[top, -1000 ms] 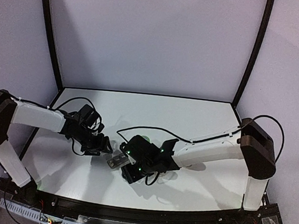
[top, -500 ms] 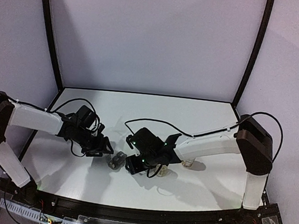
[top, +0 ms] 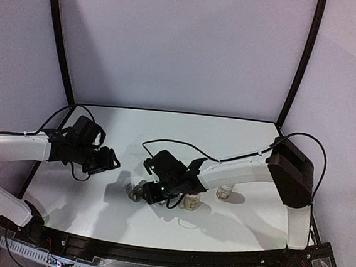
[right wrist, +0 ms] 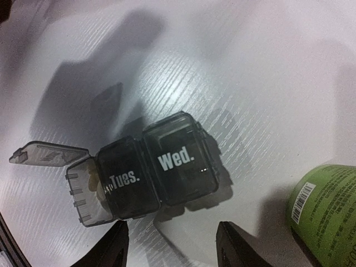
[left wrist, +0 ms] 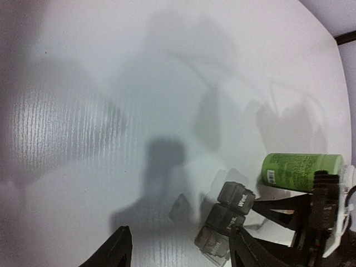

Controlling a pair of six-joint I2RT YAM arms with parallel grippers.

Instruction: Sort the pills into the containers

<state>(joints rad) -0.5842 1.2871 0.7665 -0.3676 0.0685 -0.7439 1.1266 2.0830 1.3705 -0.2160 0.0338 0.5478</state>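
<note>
Right wrist view: you're looking down on the pill box (right wrist: 150, 172), lying on the white surface (right wrist: 267, 67). The "Tues." and "Wed." lids are down. The end compartment beside "Tues." is open, its clear lid (right wrist: 47, 153) flipped out flat.
Right tool (right wrist: 172, 236): spread and empty, hovering just short of the box's near side.
Left tool (left wrist: 178, 253): spread too, with nothing between its fingers. The top view puts it off to the left, well apart from the box.
Box position: near the front middle of the surface, just beside the right tool.
Bottles: the green bottle (right wrist: 325, 214) stands close on the box's right, and another bottle (top: 225, 191) stands farther right.
Pills: you see none loose. Something pale shows at the edge of the open compartment, but it's too unclear to call.
Stage, by my read: early. One compartment is open, two are closed, and neither bottle is held.
Risk, sliding: the box looks light and lies free. Press a lid edge with one finger and it will probably skid or spin instead of opening, because nothing braces it.
Risk, open lid: that flap sticks out sideways. A careless sweep could snap it shut or tip the box.
Risk, bottle: the green bottle sits near your right wrist. Swing wide and you could knock it over.
</note>
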